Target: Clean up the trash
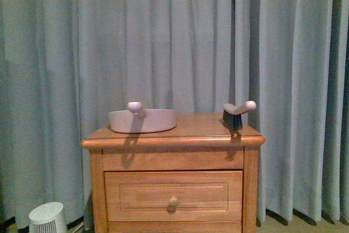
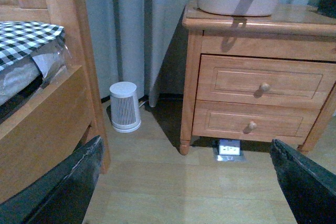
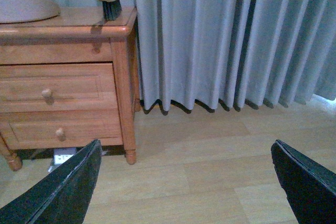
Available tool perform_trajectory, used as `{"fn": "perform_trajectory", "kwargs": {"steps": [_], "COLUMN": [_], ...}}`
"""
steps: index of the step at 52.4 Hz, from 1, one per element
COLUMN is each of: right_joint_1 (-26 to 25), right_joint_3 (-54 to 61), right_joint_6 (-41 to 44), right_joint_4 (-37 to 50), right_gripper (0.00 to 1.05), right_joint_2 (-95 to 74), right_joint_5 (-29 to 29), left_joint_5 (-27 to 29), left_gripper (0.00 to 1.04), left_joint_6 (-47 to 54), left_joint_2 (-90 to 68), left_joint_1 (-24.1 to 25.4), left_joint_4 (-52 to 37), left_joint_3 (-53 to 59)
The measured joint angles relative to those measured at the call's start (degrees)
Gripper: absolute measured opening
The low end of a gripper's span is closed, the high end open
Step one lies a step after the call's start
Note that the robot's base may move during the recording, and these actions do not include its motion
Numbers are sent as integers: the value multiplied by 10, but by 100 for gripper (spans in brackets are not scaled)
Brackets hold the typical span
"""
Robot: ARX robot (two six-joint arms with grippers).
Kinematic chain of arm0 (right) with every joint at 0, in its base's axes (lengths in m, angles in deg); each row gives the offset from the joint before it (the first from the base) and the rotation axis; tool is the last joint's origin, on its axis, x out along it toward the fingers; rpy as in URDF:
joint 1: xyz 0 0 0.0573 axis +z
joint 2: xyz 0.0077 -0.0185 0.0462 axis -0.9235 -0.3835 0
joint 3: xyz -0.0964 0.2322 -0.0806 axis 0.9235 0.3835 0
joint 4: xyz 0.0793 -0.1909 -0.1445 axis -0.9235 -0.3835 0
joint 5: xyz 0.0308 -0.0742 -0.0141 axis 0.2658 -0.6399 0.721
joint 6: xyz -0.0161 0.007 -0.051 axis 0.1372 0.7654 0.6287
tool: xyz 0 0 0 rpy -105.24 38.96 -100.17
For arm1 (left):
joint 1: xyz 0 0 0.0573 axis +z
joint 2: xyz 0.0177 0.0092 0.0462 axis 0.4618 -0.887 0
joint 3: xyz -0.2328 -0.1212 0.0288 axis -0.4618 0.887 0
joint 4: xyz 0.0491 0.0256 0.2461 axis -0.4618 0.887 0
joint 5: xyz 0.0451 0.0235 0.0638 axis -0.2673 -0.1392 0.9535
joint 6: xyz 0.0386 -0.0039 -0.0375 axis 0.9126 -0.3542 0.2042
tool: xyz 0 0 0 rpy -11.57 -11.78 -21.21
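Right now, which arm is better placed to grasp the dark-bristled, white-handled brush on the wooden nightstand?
Right, probably. The brush stands at the nightstand's right end; the open right gripper faces that side.

Ahead of the left gripper (image 2: 185,142), past its wide-spread fingers (image 2: 63,187) and a stretch of floor (image 2: 173,182): a nightstand (image 2: 257,77). Holds a dustpan (image 1: 143,120) toward the left of its top and a brush (image 1: 235,114) at the right edge, well apart. Shelters a small box (image 2: 229,148) on the floor beneath. Stands before a curtain (image 1: 163,36). Just beyond one left finger: a bed (image 2: 47,119) with bedding (image 2: 23,38) on it. Between bed and nightstand, on the floor before the curtain: a small appliance (image 2: 125,106). Ahead of the right gripper (image 3: 185,142), between its parted fingers (image 3: 63,187): floor, then curtain. Beyond one of those fingers: the nightstand's right side.
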Motion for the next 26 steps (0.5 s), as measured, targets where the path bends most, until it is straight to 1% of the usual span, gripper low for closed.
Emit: {"fn": "perform_trajectory", "kwargs": {"steps": [26], "right_joint_1": [0], "right_joint_3": [0], "right_joint_6": [0], "right_joint_4": [0], "right_gripper": [97], "right_joint_2": [0], "right_joint_5": [0], "left_joint_5": [0], "left_gripper": [97], "left_joint_6": [0], "left_joint_2": [0], "left_joint_1": [0], "left_joint_4": [0], "left_joint_3": [0]}}
